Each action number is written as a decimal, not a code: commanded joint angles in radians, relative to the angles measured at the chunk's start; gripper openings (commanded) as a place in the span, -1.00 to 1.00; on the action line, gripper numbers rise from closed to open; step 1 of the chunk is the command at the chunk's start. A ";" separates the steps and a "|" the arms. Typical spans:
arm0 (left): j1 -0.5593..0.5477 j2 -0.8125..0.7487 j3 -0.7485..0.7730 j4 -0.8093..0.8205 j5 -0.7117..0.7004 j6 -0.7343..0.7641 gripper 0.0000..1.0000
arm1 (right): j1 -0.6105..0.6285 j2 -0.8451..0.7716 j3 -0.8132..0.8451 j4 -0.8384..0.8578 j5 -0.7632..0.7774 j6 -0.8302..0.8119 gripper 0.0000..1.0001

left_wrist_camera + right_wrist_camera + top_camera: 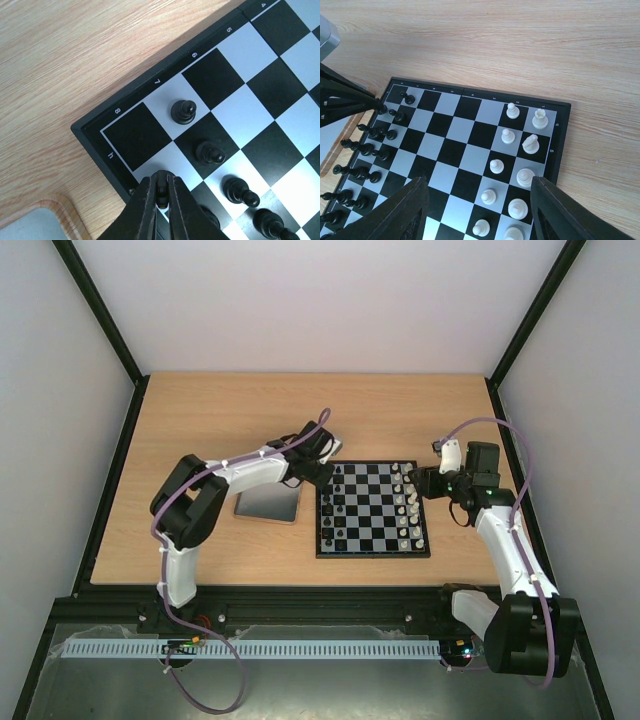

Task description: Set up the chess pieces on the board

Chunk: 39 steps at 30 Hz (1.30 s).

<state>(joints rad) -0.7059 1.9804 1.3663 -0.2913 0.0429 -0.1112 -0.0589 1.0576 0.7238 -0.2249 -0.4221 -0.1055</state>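
While the left gripper (161,181), pinched almost shut on contents we cannot discern, sits at the 10 o'clock corner of the board (372,508), releasing carelessly risks toppling neighbouring chess pieces (183,111); the right gripper (477,202) hangs wide, empty

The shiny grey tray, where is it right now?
In the top view, the tray lies flat on the table, left of centre, just beside the left edge of the board.
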 commanded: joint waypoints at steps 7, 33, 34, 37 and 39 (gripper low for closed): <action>0.002 0.040 0.042 0.012 0.017 -0.018 -0.90 | -0.002 0.013 -0.014 0.007 -0.017 -0.014 0.13; 0.036 -0.126 -0.005 -0.086 -0.097 -0.136 -0.44 | -0.002 0.037 -0.007 -0.001 -0.032 -0.022 0.13; 0.054 -0.149 -0.018 -0.097 -0.101 -0.158 -0.43 | -0.002 0.038 -0.008 -0.002 -0.034 -0.022 0.14; 0.123 -0.227 -0.081 -0.118 -0.093 -0.211 -0.35 | -0.002 0.038 -0.007 -0.004 -0.039 -0.022 0.13; 0.171 -0.268 -0.120 -0.131 -0.080 -0.234 -0.31 | -0.002 0.034 -0.005 -0.009 -0.050 -0.027 0.12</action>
<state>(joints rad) -0.6262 1.8042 1.3128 -0.3630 -0.0135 -0.2600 -0.0589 1.0870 0.7238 -0.2230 -0.4377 -0.1162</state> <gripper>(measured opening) 0.330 0.567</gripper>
